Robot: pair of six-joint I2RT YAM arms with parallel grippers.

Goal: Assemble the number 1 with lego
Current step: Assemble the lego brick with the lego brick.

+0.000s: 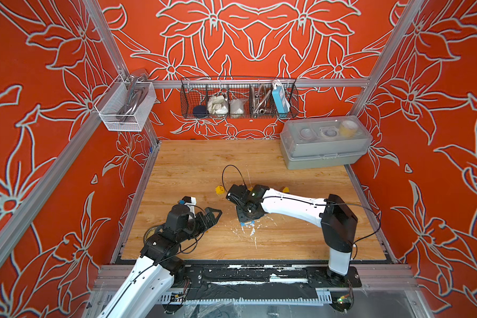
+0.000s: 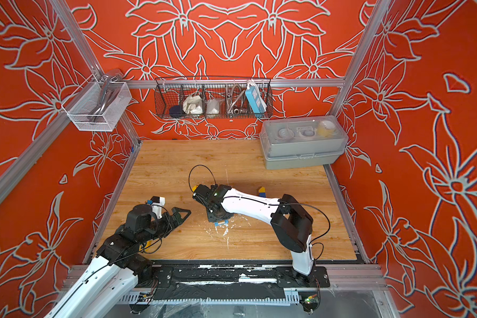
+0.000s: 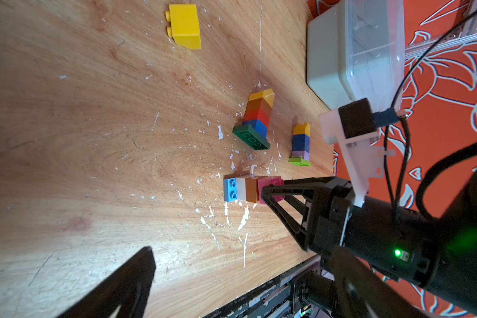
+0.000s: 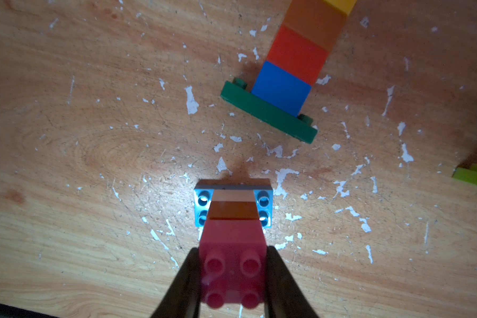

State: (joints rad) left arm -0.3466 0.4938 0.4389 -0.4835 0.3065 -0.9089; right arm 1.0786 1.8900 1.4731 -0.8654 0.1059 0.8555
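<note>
Right gripper (image 4: pixel 232 252): you are clamping it narrow on the pink brick (image 4: pixel 232 234), with 1 jaw pressing each side face.
Left gripper (image 1: pixel 214 214): you are holding it spread wide and empty over the table (image 1: pixel 193 165), well apart from the build.

The pink brick is sitting on top of a 4-layer stack: light blue plate (image 4: pixel 263 203) on the wood, then white brick (image 4: pixel 233 196), brown brick (image 4: pixel 233 210), then pink. 2 other stacks are lying on their sides near it, the green-based stack (image 3: pixel 255 124) and the lime-based stack (image 3: pixel 300 146), each capped in yellow. 1 loose yellow brick (image 3: pixel 183 26) is lying on its side, well apart.

Risks, as I am judging them:
- A thin seam is showing between pink and brown. If pink is not fully seated, opening now is leaving a loose joint.
- The plate is short and nothing is bracing it. Any sideways drag while you are opening is likely tipping the whole stack.
- Rising with the jaws clamped is either lifting the stack with you or popping pink off.
- The green-based stack is lying close enough that a wide swing away is risking a knock.
- The yellow brick's studs are pointing sideways, so grabbing it as it lies is giving you a bad angle for capping.
</note>
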